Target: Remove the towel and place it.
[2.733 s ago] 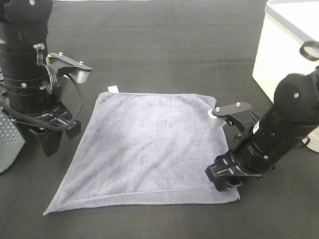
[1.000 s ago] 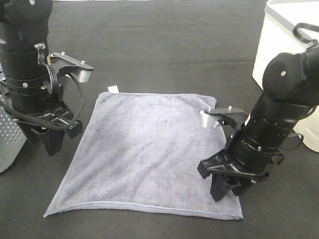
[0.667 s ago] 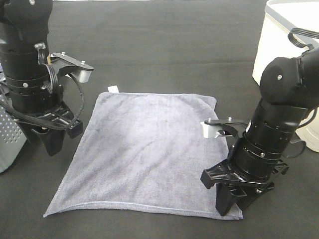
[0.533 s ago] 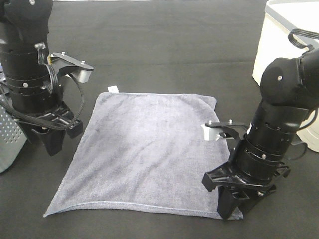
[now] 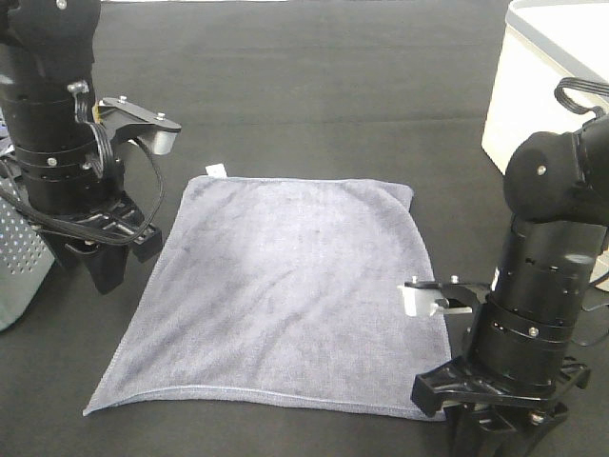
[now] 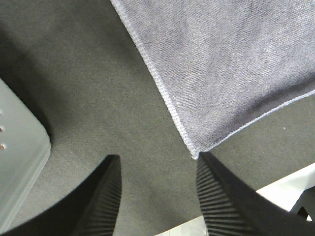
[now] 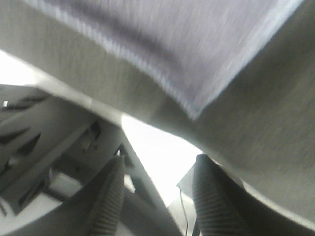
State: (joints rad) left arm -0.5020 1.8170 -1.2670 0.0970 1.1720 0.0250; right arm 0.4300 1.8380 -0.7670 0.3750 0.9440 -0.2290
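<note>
The grey-blue towel lies spread flat on the black table, with its white tag at the far left corner. My left gripper hangs open and empty just off the towel's left edge. In the left wrist view its fingers stand apart over bare table beside a towel corner. My right gripper is at the table's front edge, just past the towel's near right corner. The blurred right wrist view shows open fingers holding nothing and that towel corner ahead.
A white bin stands at the far right. A grey perforated basket sits at the left edge, close to the left arm, and shows in the left wrist view. The table's front edge lies under the right gripper.
The right arm moved from the towel's near right corner toward the front table edge and is now off the cloth. That corner lies stretched further forward. The left arm barely moved.
</note>
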